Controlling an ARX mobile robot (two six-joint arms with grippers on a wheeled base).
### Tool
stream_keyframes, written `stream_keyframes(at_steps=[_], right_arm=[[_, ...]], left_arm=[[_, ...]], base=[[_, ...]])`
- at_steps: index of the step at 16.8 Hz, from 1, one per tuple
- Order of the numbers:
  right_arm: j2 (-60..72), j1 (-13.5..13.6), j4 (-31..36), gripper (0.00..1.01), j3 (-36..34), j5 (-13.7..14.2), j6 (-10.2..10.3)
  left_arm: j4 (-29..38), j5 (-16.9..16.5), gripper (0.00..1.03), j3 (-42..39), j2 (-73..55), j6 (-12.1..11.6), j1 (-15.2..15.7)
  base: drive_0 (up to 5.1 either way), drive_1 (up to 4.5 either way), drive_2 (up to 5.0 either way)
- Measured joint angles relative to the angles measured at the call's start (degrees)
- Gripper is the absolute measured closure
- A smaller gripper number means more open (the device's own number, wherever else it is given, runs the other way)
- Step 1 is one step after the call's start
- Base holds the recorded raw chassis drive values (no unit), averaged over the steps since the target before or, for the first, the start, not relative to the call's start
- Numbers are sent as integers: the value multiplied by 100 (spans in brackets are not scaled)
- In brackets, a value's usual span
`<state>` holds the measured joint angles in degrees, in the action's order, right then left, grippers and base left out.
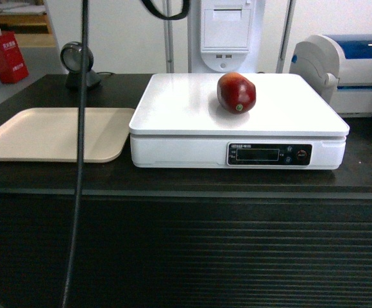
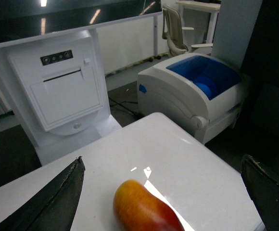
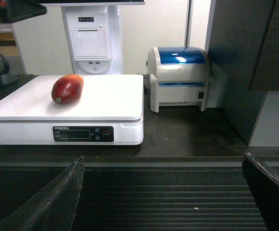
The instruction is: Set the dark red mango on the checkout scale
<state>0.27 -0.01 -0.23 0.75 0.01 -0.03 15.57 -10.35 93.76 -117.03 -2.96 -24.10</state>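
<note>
One dark red mango (image 1: 236,92), one scale (image 1: 192,122), one checkout (image 1: 186,244) counter, one beige tray (image 1: 51,133), one blue-lidded label printer (image 1: 349,67), one receipt printer stand (image 1: 228,32), one round black scanner (image 1: 78,63), one red box (image 1: 5,56), one black cable (image 1: 80,160) hanging down in front of the head camera.

Mango resting free on the scale's white platform, near its centre, touched by nothing. Tray flat on the counter just left of the scale, edges nearly meeting. Label printer right of the scale, receipt printer stand behind it, scanner behind the tray.

Left gripper (image 2: 163,192) poised above the scale, pointing nearly level across the platform, fingers (image 2: 53,202) spread wide on either side of the mango with nothing held. Right gripper (image 3: 163,192) out in front of the checkout, level with the ribbed panel, well apart from the scale, fingers (image 3: 48,202) likewise spread wide and empty.

Long axis of the mango lying flat on the platform, running roughly front to back with a slight slant. Dark stem spot facing the front display strip; orange-yellow end seen from the left wrist pointing toward the receipt printer stand.
</note>
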Motion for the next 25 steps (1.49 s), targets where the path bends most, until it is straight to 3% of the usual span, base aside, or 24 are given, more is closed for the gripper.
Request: stream_keyframes(at_steps=[3, 6, 8, 10, 13, 15, 18, 19, 20, 21, 25], right_arm=[[0, 0, 0, 3, 0, 0, 0], [0, 0, 0, 3, 0, 0, 0], [0, 0, 0, 3, 0, 0, 0], [0, 0, 0, 3, 0, 0, 0], [0, 0, 0, 3, 0, 0, 0], [0, 0, 0, 3, 0, 0, 0], [0, 0, 0, 3, 0, 0, 0], [0, 0, 0, 3, 0, 0, 0], [0, 0, 4, 3, 0, 0, 0], [0, 0, 0, 3, 0, 0, 0], [0, 0, 2, 3, 0, 0, 0]], left_arm=[[496, -841, 5, -1456, 850, -22, 981], [1073, -695, 5, -2826, 2070, -214, 1897], [1180, -614, 5, -3670, 2664, -214, 2424], [1051, -205, 5, -4315, 2988, -291, 2938], [1185, 120, 5, -4870, 3477, -55, 3781], [1322, 2, 5, -5381, 3910, 15, 4201], [1320, -190, 5, -5971, 4463, -11, 4378], [2098, -516, 11, -6229, 4511, 33, 4400], [2658, -649, 24, -6695, 4771, 153, 4277], [2732, -566, 36, -7176, 5174, 195, 4006], [2634, 55, 82, -8144, 6236, 256, 3373]], base=[[0, 0, 0], [0, 0, 0], [0, 0, 0], [0, 0, 0], [0, 0, 0], [0, 0, 0], [0, 0, 0], [0, 0, 0], [0, 0, 0], [0, 0, 0], [0, 0, 0]])
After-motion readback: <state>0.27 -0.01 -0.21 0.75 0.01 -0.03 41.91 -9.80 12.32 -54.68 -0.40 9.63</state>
